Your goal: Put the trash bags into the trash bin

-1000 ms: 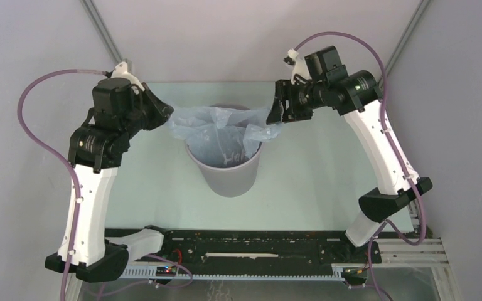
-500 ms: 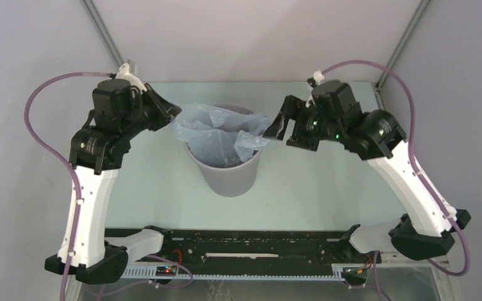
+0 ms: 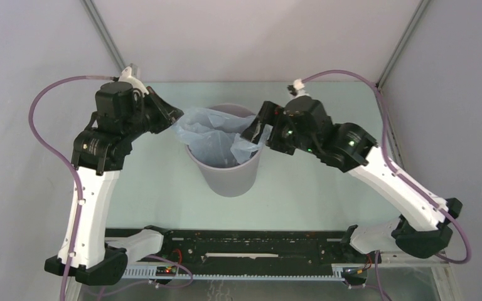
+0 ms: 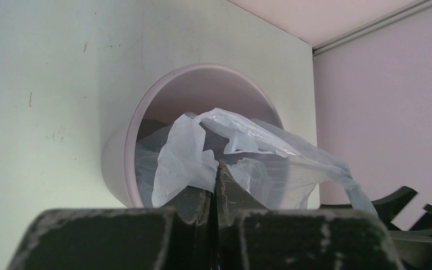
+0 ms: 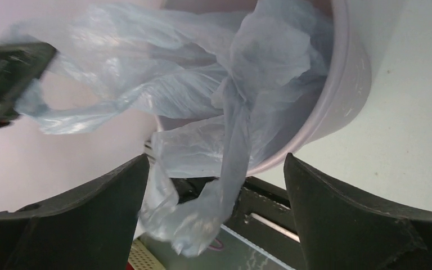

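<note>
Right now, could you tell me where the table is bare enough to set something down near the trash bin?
Bare table lies between the trash bin and the arms' base rail, and behind the bin. The rim is crowded: left gripper pinching the trash bag, right gripper open alongside.

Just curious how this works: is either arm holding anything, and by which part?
The left jaws pinch the plastic bag by a bunched edge near the bin; the right jaws stand open, empty.
</note>
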{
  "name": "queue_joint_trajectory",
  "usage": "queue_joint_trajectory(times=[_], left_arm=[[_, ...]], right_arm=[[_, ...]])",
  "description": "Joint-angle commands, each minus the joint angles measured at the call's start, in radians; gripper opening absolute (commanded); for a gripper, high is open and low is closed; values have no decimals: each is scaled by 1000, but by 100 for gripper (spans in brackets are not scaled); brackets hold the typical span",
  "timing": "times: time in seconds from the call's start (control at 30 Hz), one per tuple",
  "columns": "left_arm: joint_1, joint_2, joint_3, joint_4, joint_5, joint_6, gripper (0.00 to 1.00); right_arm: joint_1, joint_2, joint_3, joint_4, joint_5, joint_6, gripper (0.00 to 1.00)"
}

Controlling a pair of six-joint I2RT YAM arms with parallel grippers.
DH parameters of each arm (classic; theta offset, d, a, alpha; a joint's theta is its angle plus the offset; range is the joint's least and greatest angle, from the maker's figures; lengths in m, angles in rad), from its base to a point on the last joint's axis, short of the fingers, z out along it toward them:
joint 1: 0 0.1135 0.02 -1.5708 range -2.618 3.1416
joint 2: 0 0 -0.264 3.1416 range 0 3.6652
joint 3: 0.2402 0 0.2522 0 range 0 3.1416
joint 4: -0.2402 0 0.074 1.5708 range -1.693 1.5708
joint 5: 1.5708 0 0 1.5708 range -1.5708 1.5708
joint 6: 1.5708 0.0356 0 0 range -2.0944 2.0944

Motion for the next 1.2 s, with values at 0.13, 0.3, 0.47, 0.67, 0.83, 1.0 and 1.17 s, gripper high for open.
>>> queue_joint_trajectory(times=[0.13, 0.3, 0.47, 0.67, 0.83, 1.0, 1.17], left_arm=[[7, -9, 8, 18, 24, 5, 10], [7, -48, 37, 0, 5, 67, 52], [0, -140, -39, -21, -6, 7, 84], [-123, -311, -239, 49, -148, -214, 100], [-181, -330, -252, -5, -267, -361, 92], [-182, -253, -209, 40, -243, -350, 87], [-264, -182, -107, 0, -322, -359, 88]], right_arm=[[71, 51, 3, 20, 57, -83, 88], [69, -8, 13, 67, 40, -131, 32], [12, -56, -12, 121, -50, -112, 5], [-36, -98, -131, 273, -151, -86, 0], [-41, -81, -111, 257, -191, -91, 0], [-42, -89, -125, 250, -192, -82, 0], [-42, -97, -128, 240, -188, -76, 0]])
